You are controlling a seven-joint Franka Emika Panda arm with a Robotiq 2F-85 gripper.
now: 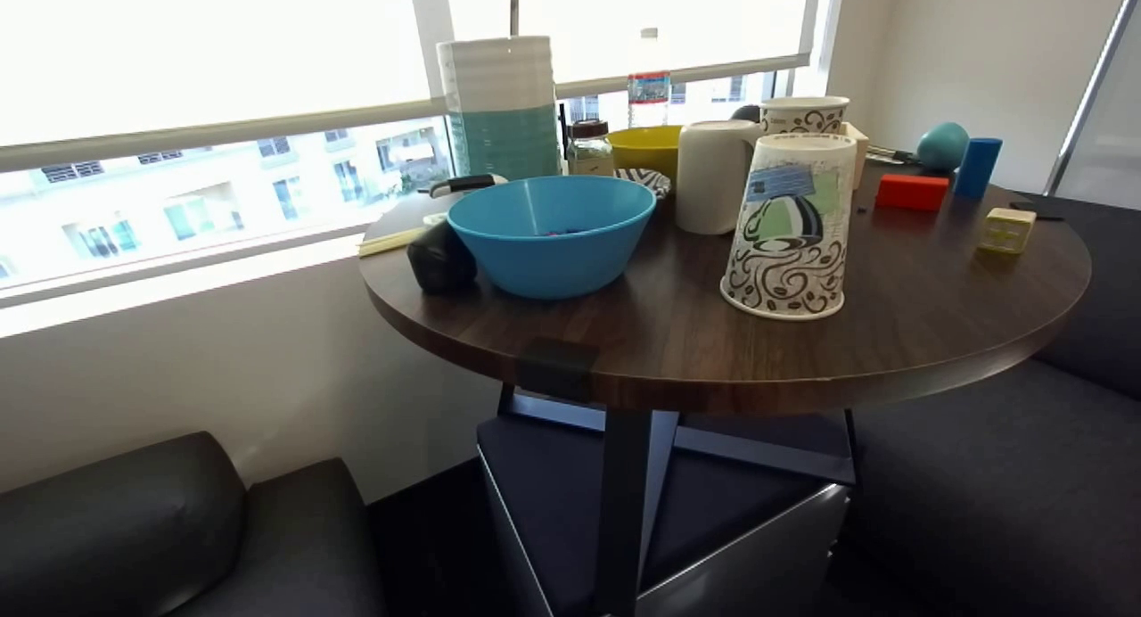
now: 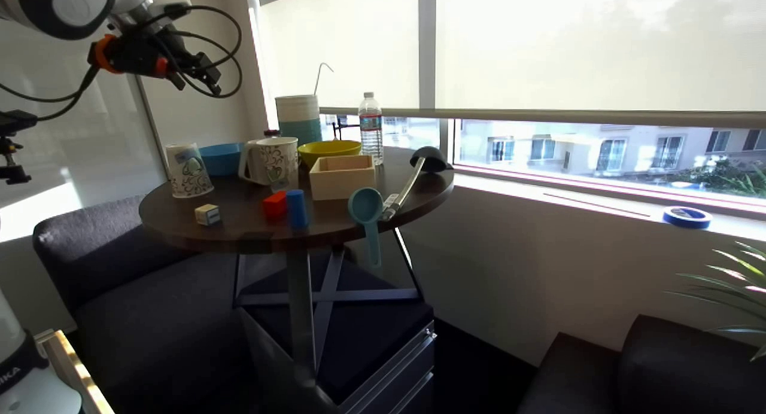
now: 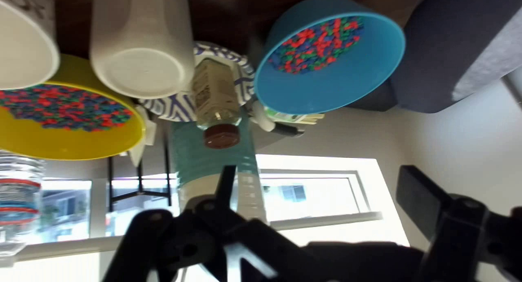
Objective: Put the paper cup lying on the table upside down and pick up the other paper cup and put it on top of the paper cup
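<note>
Peeking over upturned cup (image 1: pixel 789 229), other paper cup (image 1: pixel 802 119), in an exterior view

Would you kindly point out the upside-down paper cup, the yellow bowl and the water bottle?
Upside-down paper cup (image 1: pixel 791 229): in an exterior view, printed side.
Yellow bowl (image 3: pixel 67 143): in the wrist view, inner wall.
Water bottle (image 2: pixel 371 124): in an exterior view, label.

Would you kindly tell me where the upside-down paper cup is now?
In an exterior view, the upside-down paper cup stands right of centre on the table, near its front edge, right of the white mug.
</note>
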